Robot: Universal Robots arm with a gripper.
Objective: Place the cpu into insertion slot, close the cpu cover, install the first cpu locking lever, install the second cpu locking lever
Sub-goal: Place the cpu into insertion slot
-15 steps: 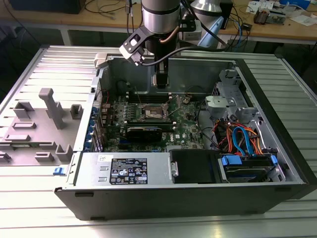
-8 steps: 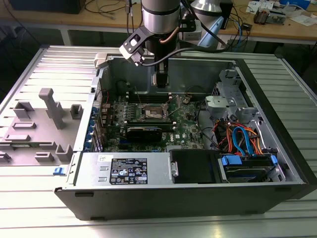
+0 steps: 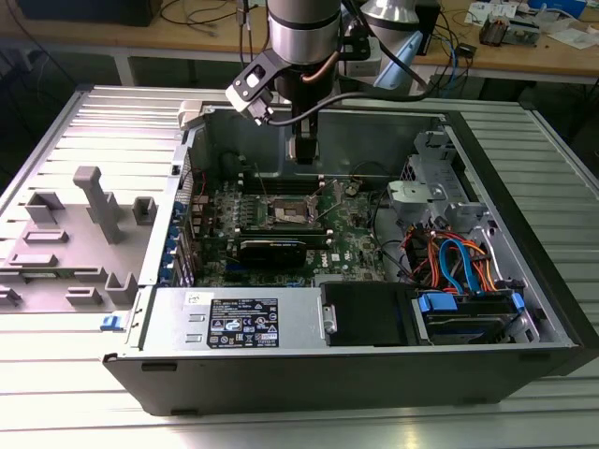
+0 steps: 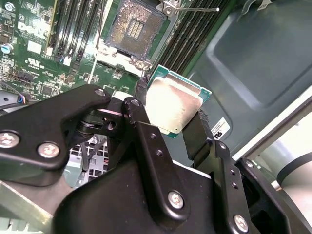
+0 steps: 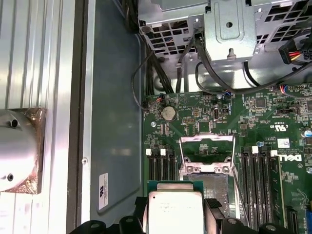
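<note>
You have the open computer case point(image 3: 281, 374) lying on the worktop point(image 3: 56, 393), with the arm masking part of its far side wall. Your gripper point(image 3: 303, 152) hangs above the board, its fingers pinched onto two edges of the cpu point(image 4: 175, 105), whose underside is hidden. The insertion slot point(image 4: 134, 27) lies bare nearby, partly covered by the chip in the first wrist view, with the cpu cover point(image 5: 207, 139) raised.

Ribbed grey metal table point(image 3: 56, 393), wooden workbench point(image 3: 84, 33) behind
</note>
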